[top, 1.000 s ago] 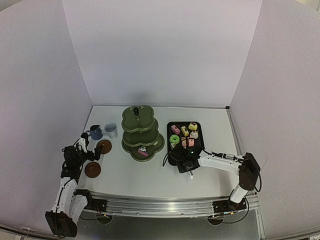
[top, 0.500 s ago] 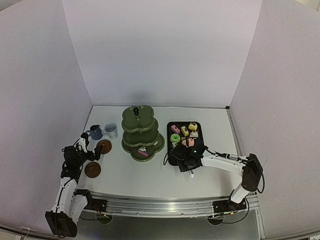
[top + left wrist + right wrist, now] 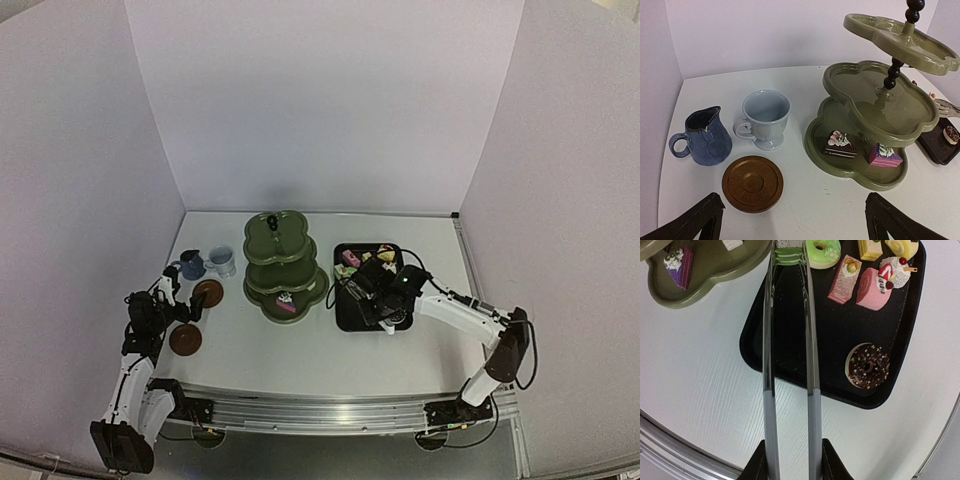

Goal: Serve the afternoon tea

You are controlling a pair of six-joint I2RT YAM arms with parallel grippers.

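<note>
My right gripper [image 3: 790, 460] is shut on the metal tongs [image 3: 790, 365], whose tips pinch a green layered cake [image 3: 789, 252] at the middle of the black tray's left edge. On the tray lie a green doughnut [image 3: 823, 250], pink cakes [image 3: 845, 280] and a chocolate doughnut [image 3: 868, 366]. The olive three-tier stand [image 3: 875, 107] carries a chocolate slice [image 3: 840, 145] and a pink cake [image 3: 885, 156] on its lowest tier. My left gripper [image 3: 792, 220] is open and holds nothing, just short of a brown saucer [image 3: 752, 183]. Behind the saucer stand the dark-blue jug [image 3: 705, 137] and the white cup [image 3: 765, 117].
A second brown saucer [image 3: 185, 340] lies beside the left arm, near the table's front edge. White walls close in the table at the back and on both sides. The stand [image 3: 285, 265] is just left of the tray [image 3: 345, 315].
My right arm has reached away from the front edge over the tray, and the tongs have narrowed around the green cake. The left arm has not moved.
</note>
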